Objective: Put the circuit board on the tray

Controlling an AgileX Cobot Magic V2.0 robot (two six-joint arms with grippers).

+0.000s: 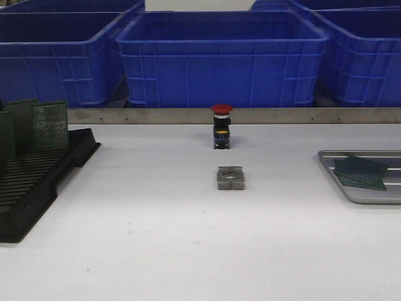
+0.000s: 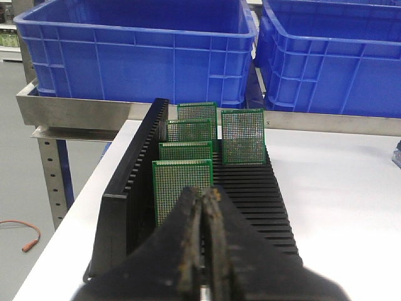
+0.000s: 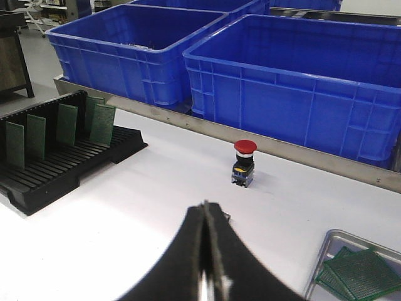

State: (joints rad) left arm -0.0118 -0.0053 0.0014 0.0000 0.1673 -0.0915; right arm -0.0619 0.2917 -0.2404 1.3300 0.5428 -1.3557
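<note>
Your tray point(image 1: 366, 195) sits at the right edge of the table point(image 1: 156, 238) with two green circuit boards point(image 1: 359, 171) already lying flat in it, overlapping. More boards point(image 2: 182, 183) stand upright in the black rack point(image 1: 31, 182) on the left. Both sets of fingers — left point(image 2: 203, 197) and right point(image 3: 205, 210) — are pressed together, holding nothing.

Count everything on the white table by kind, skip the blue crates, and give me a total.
Circuit boards: 7, with 5 standing in the rack and 2 on the tray
Black rack: 1
Tray: 1
Red-capped button: 1
Grey block: 1
Total: 11
</note>
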